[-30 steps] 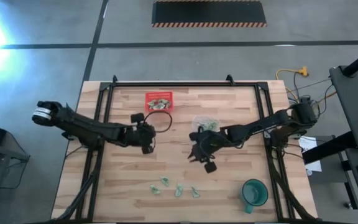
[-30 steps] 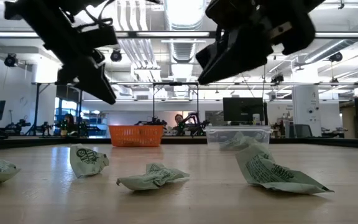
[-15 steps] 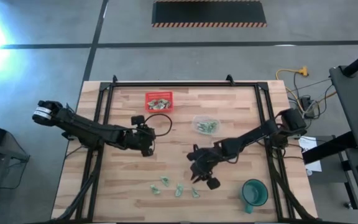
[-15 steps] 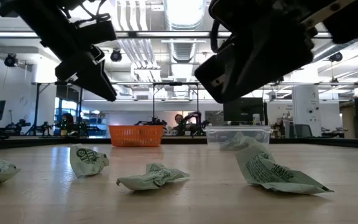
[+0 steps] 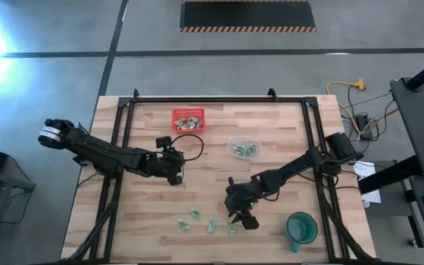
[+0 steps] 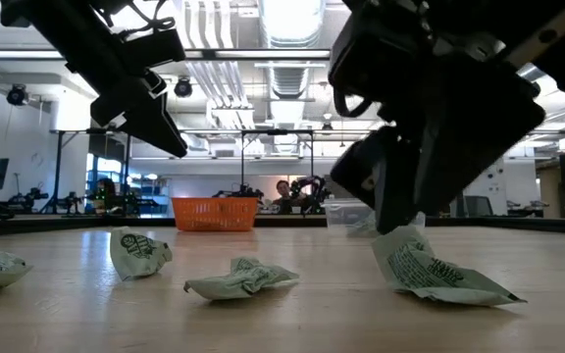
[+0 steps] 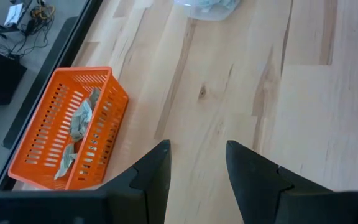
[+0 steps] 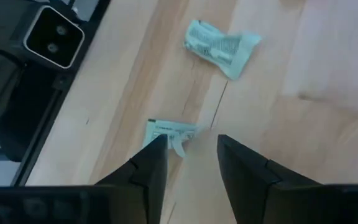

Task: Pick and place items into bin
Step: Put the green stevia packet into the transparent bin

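Several small pale green wrapped items lie flat on the wooden table near its near edge. In the low view they show as crinkled packets. My right gripper is open and low over the rightmost packet, which lies at the tip of one finger. Another packet lies beyond it. The orange bin stands at the far side with packets inside. My left gripper hangs open in the air at the table's left middle, facing bare table. My right gripper comes slanting down from the table's right over the rightmost packet. One finger covers the packet's near edge, and I cannot tell whether it touches. The packet lies flat on the table.
A clear tub with green packets stands right of the bin. A green cup stands at the near right corner. Black rails run along the table's left, right and far sides.
My right gripper has swung from beside the clear tub toward the table's near edge and down to the row of packets, rolling its wrist on the way. The packets have stayed where they were.
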Robot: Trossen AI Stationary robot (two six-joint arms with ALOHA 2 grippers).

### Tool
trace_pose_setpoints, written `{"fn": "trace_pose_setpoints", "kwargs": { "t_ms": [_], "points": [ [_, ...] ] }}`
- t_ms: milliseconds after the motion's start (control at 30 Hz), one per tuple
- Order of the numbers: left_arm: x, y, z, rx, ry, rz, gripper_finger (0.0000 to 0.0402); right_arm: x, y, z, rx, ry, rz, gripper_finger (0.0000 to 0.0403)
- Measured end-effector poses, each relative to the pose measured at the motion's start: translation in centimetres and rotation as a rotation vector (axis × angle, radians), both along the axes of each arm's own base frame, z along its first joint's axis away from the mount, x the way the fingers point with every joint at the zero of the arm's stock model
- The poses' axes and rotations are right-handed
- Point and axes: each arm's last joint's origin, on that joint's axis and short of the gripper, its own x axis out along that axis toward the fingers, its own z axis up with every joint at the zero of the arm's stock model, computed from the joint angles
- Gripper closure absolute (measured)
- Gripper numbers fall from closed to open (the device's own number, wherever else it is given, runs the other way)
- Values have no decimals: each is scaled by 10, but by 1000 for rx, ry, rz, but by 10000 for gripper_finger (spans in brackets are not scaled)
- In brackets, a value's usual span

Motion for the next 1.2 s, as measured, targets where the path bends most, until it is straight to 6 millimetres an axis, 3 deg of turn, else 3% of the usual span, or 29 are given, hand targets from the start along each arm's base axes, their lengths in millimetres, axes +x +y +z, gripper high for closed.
{"fn": "trace_pose_setpoints", "kwargs": {
  "t_ms": [333, 800, 967, 1200],
  "points": [
    [1, 0, 0, -3, -5, -2, 264, -1, 8, -6, 22, 21, -8, 245],
    [1, -1, 1, -4, -8, -3, 264, 1, 17, -12, -10, -37, -14, 264],
    [1, -1, 1, -4, -8, -3, 264, 1, 16, -12, -47, -56, -9, 289],
    [1, -1, 1, -4, -8, -3, 264, 1, 16, -13, -82, -84, 33, 365]
  ]
}}
